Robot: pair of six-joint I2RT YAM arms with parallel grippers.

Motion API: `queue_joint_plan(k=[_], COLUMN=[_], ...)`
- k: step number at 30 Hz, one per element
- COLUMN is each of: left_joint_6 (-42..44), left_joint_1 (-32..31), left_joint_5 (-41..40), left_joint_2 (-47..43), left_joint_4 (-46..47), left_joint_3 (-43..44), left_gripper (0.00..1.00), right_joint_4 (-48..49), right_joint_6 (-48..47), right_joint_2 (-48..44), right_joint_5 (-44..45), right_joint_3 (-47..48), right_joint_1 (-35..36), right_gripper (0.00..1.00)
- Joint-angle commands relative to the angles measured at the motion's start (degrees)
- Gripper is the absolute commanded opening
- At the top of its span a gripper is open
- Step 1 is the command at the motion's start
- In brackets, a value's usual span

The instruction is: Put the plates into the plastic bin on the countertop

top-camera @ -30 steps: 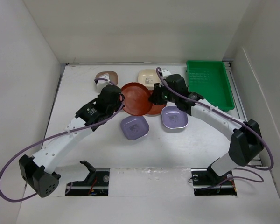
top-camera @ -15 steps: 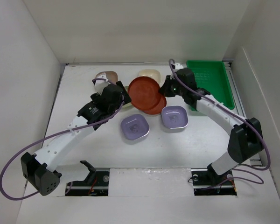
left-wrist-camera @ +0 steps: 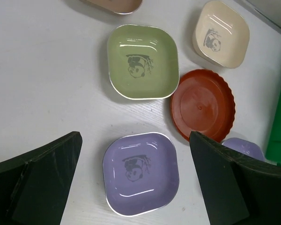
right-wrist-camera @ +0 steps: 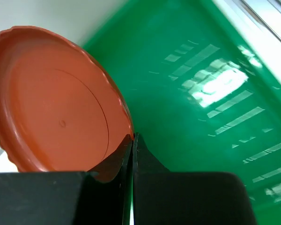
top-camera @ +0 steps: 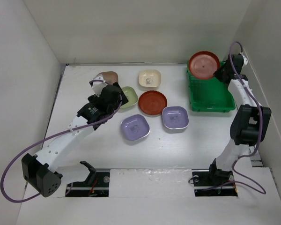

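Where your right arm rises steeply from its base at the near edge and reaches to the far right corner of the flat white countertop (top-camera: 201, 140), the right gripper (right-wrist-camera: 132, 140) is pinched tight on the scalloped rim of a round red-brown plate (right-wrist-camera: 56, 103). That plate hangs tilted, its face toward the overhead camera, over the far end of the bright green rectangular plastic bin (top-camera: 210, 101). Whether it touches the bin cannot be told. The bin lies along the right edge and has low walls and a glossy slotted floor.

Your left arm runs from the near left corner, elbow low, toward the middle of the countertop. The left gripper (left-wrist-camera: 135, 140) stands spread wide, holding nothing, above the loose plates.

Six plates lie flat:
- A second red-brown round plate (left-wrist-camera: 202, 104), scalloped, sits at the centre.
- A light green rounded-square plate (left-wrist-camera: 143, 61) lies just beside it, on its left.
- A cream rounded-square plate (left-wrist-camera: 221, 33) and a tan-pink plate (top-camera: 107, 76) lie toward the far edge.
- A lavender rounded-square plate (left-wrist-camera: 140, 172) and a second lavender plate (top-camera: 175, 117) lie on the near side.

The surfaces are glossy. The green, the cream and the nearer lavender each carry a small panda print.
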Motion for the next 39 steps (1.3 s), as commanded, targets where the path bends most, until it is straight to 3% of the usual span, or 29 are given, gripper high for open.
queue_joint_plan(k=[1,10,11,13,14,16,19,22,28,33,39], left_joint_6=[3.34,6.60,6.60,6.60,6.60,6.60,6.60,5.91,5.90,5.90,7.04], left_joint_1=[0.06,0.06,0.06,0.06,0.06,0.06,0.06,0.06,5.42,5.95,7.09], left_joint_5=[3.24,7.64,7.64,7.64,7.64,7.64,8.17,7.48,13.26,15.29,15.29], left_joint_2=[-0.19,2.10,2.10,2.10,2.10,2.10,2.10,2.71,5.97,6.67,5.00], left_joint_4=[2.96,3.51,3.51,3.51,3.51,3.51,2.81,0.35,-1.24,-0.63,-0.63], left_joint_3=[0.09,0.61,0.00,0.00,-0.52,-0.53,-0.53,0.96,2.81,3.34,2.81], left_gripper=[1.00,1.00,1.00,1.00,1.00,1.00,1.00,1.00,1.00,1.00,1.00], right_joint_4=[-4.97,-6.57,-7.17,-8.23,-8.93,-7.10,-1.57,-0.93,-10.59,-18.24,-16.15], right_joint_6=[2.70,0.86,0.85,0.32,0.32,-0.38,-3.09,-10.79,-23.48,-31.91,-34.39], right_joint_2=[6.89,14.74,15.44,15.97,15.97,13.00,5.03,0.08,3.66,12.78,15.35], right_joint_5=[0.87,-0.71,-0.71,-0.10,-0.10,-1.32,-1.33,-1.33,-3.09,-9.75,-12.05], right_joint_3=[6.86,12.58,13.11,13.65,14.34,12.86,7.77,6.96,13.37,18.56,13.65], right_joint_1=[-2.46,-7.04,-7.04,-7.57,-7.57,-6.78,-3.36,3.58,17.98,23.01,27.68], right_gripper=[0.00,0.04,0.16,0.59,0.73,0.77,1.00,1.00,0.95,0.87,0.80])
